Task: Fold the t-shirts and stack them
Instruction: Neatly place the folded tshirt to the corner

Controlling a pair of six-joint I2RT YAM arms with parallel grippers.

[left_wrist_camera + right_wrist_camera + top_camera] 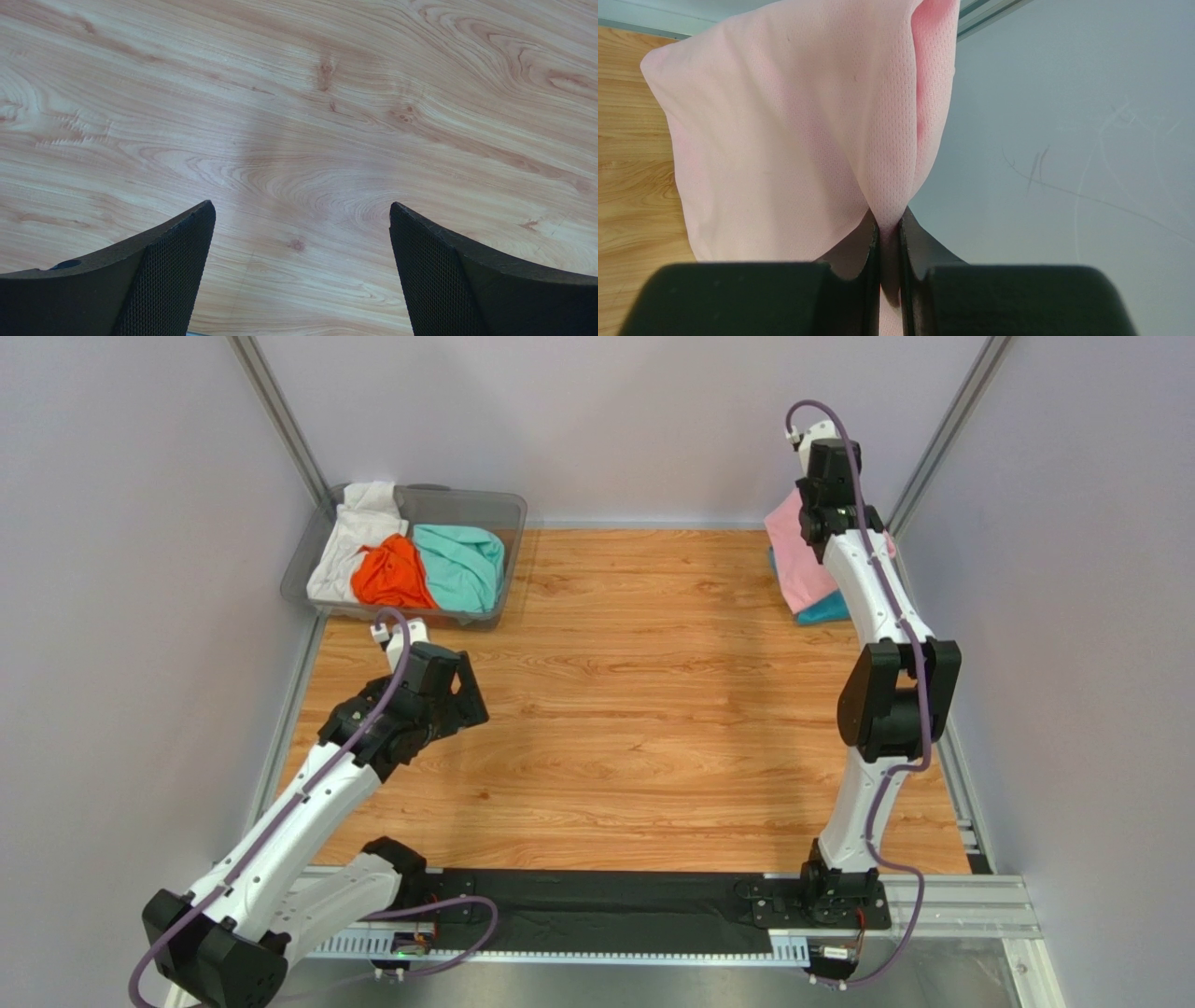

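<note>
My right gripper (pixel 889 224) is shut on a pinch of the light pink t-shirt (pixel 787 133), with the cloth hanging beside the right wall. In the top view the pink t-shirt (pixel 797 560) sits at the table's far right over a teal-blue t-shirt (pixel 821 611), with my right gripper (pixel 831 511) at it. My left gripper (pixel 300 231) is open and empty over bare wood; in the top view it (pixel 452 686) is at the left of the table. White (pixel 351 539), orange (pixel 390 574) and mint-green (pixel 463 564) t-shirts lie crumpled in a bin.
The clear plastic bin (pixel 508 511) stands at the far left corner. Grey walls close in the table on the left, back and right. A metal rail with the arm bases runs along the near edge (pixel 617 903).
</note>
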